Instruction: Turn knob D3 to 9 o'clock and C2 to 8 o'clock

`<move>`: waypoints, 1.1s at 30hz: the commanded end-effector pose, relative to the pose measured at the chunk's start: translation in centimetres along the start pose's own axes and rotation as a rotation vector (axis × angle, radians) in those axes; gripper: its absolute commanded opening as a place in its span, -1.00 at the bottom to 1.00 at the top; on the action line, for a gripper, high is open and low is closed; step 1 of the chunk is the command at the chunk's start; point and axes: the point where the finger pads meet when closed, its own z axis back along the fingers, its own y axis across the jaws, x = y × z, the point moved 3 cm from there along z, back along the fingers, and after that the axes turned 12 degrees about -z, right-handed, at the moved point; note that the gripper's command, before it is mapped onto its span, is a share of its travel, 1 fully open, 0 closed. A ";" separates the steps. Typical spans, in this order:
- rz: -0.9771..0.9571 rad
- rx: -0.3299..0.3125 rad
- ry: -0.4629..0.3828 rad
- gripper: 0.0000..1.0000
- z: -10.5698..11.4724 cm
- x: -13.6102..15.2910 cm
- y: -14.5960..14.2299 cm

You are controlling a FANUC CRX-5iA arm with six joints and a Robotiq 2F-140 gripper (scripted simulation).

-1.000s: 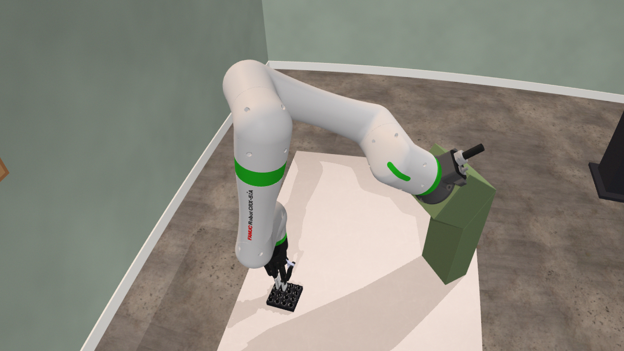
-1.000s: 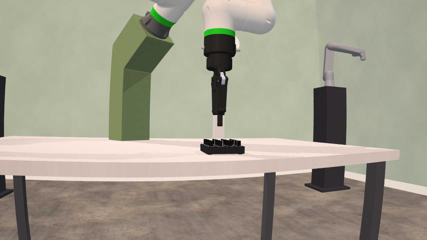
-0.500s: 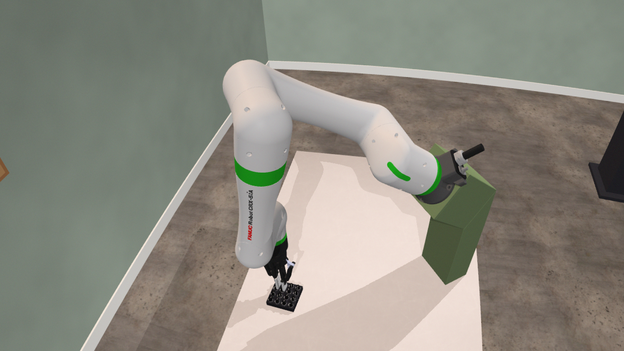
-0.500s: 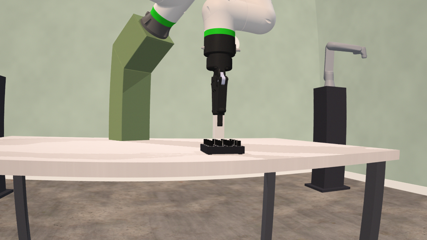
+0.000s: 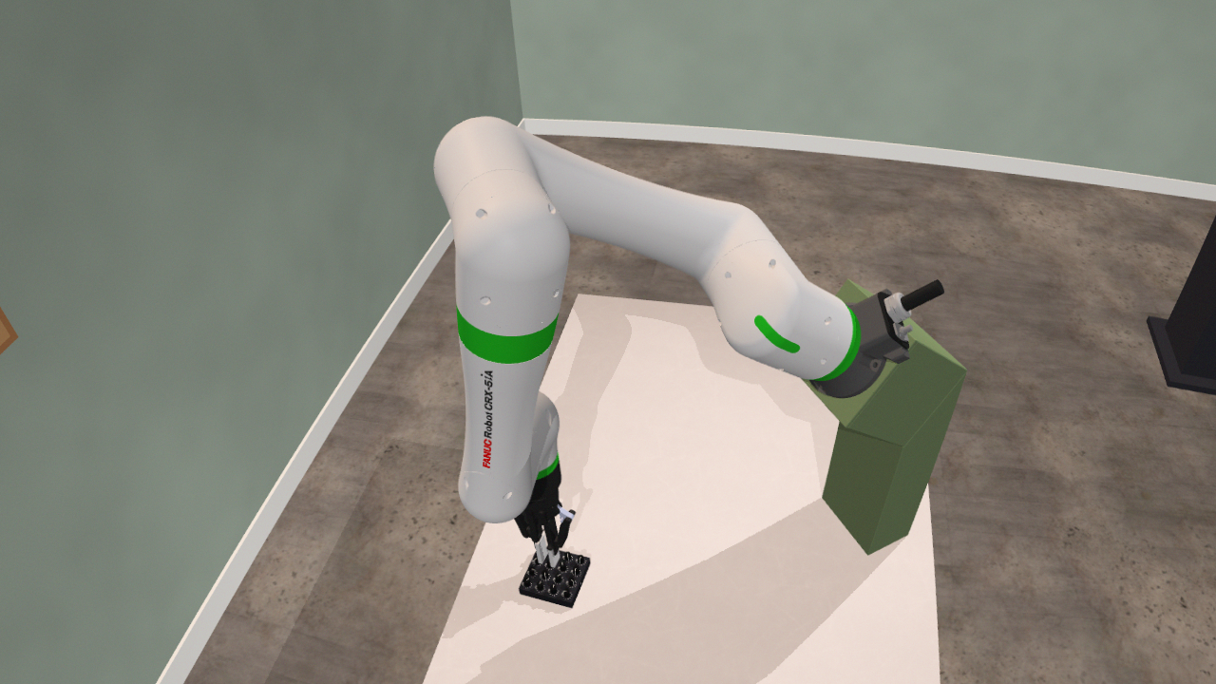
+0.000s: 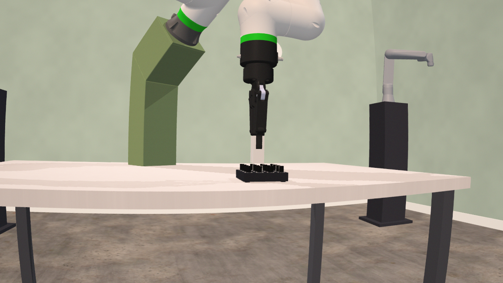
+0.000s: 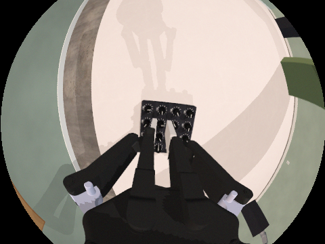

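Observation:
The black knob box [image 5: 553,578] stands on its feet on the white table, near the table's left edge; it also shows in the exterior view [image 6: 261,173] and in the wrist view [image 7: 168,123]. My gripper [image 6: 258,146] points straight down and hangs a short way above the box, clear of the knob tops. It also shows in the top view [image 5: 549,554]. In the wrist view my fingers stand a narrow gap apart, with nothing between them, and a column of knobs shows through the gap. The fingers hide the nearer knobs. The knob lines and names are too small to read.
The green robot pedestal [image 5: 892,425] stands at the table's far side, away from the box. A black column with a grey arm [image 6: 388,158] stands on the floor beyond the table. The table's edge runs close to the box on its left.

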 end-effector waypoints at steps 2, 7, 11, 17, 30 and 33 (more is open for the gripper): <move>0.000 0.000 0.000 -0.77 0.0 0.0 0.0; 0.000 0.000 0.000 -0.77 -0.2 0.0 0.0; 0.000 0.000 0.000 -0.77 -0.5 0.0 0.0; 0.000 0.000 0.000 -0.77 -1.0 0.0 0.0; 0.000 0.000 0.000 -0.77 -1.4 0.0 0.0; 0.000 0.000 0.000 -0.77 -1.4 0.0 0.0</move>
